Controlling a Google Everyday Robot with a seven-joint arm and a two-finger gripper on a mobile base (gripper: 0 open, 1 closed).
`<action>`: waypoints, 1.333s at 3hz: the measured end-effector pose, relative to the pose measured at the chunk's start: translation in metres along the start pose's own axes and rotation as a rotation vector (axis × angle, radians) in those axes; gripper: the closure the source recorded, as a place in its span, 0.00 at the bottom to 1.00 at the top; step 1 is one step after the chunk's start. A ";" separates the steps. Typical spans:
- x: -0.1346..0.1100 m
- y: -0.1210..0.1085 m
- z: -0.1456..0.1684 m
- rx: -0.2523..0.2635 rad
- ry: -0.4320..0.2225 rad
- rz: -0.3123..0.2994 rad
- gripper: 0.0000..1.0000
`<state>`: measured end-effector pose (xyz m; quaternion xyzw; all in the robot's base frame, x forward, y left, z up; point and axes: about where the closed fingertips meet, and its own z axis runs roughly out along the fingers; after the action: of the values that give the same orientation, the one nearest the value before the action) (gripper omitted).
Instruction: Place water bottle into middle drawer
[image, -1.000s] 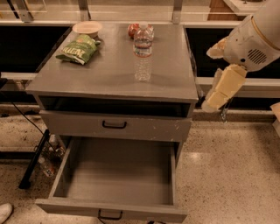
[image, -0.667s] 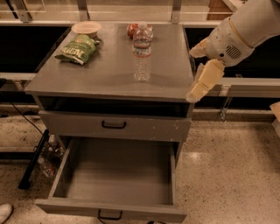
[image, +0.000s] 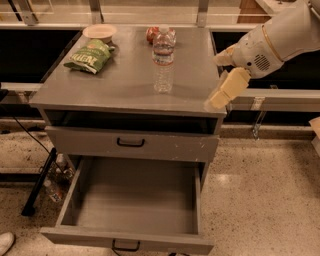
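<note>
A small clear ribbed water bottle (image: 163, 59) with a white cap stands upright on the grey cabinet top (image: 115, 85), near its middle. The gripper (image: 216, 100) hangs from the white arm at the cabinet top's right edge, to the right of the bottle and apart from it, holding nothing. Below, a wide grey drawer (image: 135, 197) is pulled out, its bare flat tray showing, with a black wire handle on its front.
A green chip bag (image: 89, 55) and a pale bowl (image: 99, 32) lie at the back left of the top. A red can (image: 152, 34) sits behind the bottle. A shut drawer front (image: 131, 143) sits above the open one. Speckled floor lies to the right.
The arm has swung left and toward the cabinet, bringing the gripper from beside the cabinet to over its right edge. The bottle has not moved.
</note>
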<state>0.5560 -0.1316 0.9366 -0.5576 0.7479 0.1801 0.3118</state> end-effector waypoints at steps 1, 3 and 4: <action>-0.029 -0.029 0.025 -0.040 -0.213 0.059 0.00; -0.075 -0.063 0.065 -0.104 -0.363 0.077 0.00; -0.075 -0.063 0.065 -0.104 -0.363 0.077 0.00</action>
<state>0.6467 -0.0570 0.9435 -0.5021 0.6898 0.3280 0.4055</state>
